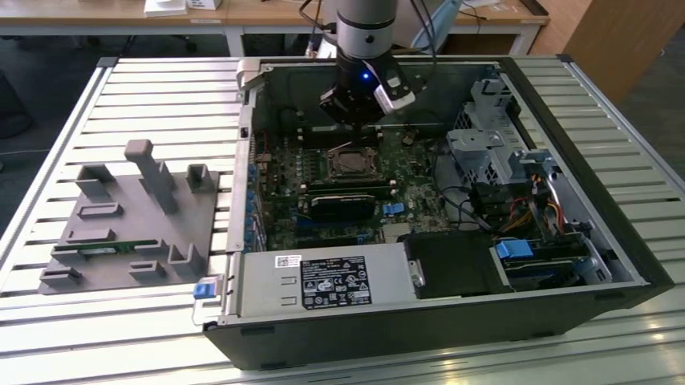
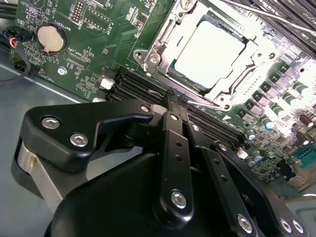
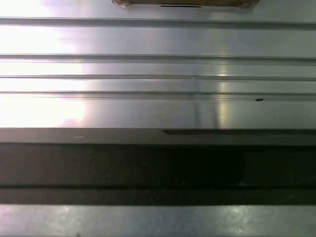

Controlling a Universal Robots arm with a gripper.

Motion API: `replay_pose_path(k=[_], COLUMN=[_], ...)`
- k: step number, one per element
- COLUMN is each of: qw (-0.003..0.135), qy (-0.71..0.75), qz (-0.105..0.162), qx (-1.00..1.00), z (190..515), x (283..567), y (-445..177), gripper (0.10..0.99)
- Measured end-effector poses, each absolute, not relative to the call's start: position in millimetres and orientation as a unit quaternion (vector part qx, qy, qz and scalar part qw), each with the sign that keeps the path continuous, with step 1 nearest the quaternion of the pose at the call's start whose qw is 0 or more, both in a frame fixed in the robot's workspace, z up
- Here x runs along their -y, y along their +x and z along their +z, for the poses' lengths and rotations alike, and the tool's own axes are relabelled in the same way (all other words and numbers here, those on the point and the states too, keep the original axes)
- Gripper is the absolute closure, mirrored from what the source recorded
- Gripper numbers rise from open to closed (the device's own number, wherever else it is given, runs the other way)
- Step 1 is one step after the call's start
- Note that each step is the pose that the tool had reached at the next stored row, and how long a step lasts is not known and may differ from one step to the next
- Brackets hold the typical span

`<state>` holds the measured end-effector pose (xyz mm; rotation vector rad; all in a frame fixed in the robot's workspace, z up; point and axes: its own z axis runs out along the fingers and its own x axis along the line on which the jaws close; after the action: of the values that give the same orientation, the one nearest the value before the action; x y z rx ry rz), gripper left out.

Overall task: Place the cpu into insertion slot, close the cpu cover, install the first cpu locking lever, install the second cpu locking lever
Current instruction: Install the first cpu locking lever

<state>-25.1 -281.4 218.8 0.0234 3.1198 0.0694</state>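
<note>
The cpu [image 2: 208,53] sits in its socket, upper right of the second wrist view, cpu cover [image 2: 165,37] closed around it. The gripper [image 2: 178,98], fingers pressed together, hovers just beside; the exterior view shows the open computer case [image 1: 450,337].

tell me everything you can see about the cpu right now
The cpu is a small flat square chip with a pale, glare-washed metal top. It lies level in the socket on the green motherboard, framed by the grey metal cpu cover around its edges. The gripper sits just beside the socket, not touching the chip.
</note>
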Motion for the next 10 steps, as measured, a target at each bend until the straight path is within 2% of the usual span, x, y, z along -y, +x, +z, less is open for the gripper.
replay_pose_path(k=[10], qw=[0.010], qy=[0.007], qz=[0.022], qx=[-1.000], z=[212.8], x=[280.8], y=[-21.7], gripper=[0.980])
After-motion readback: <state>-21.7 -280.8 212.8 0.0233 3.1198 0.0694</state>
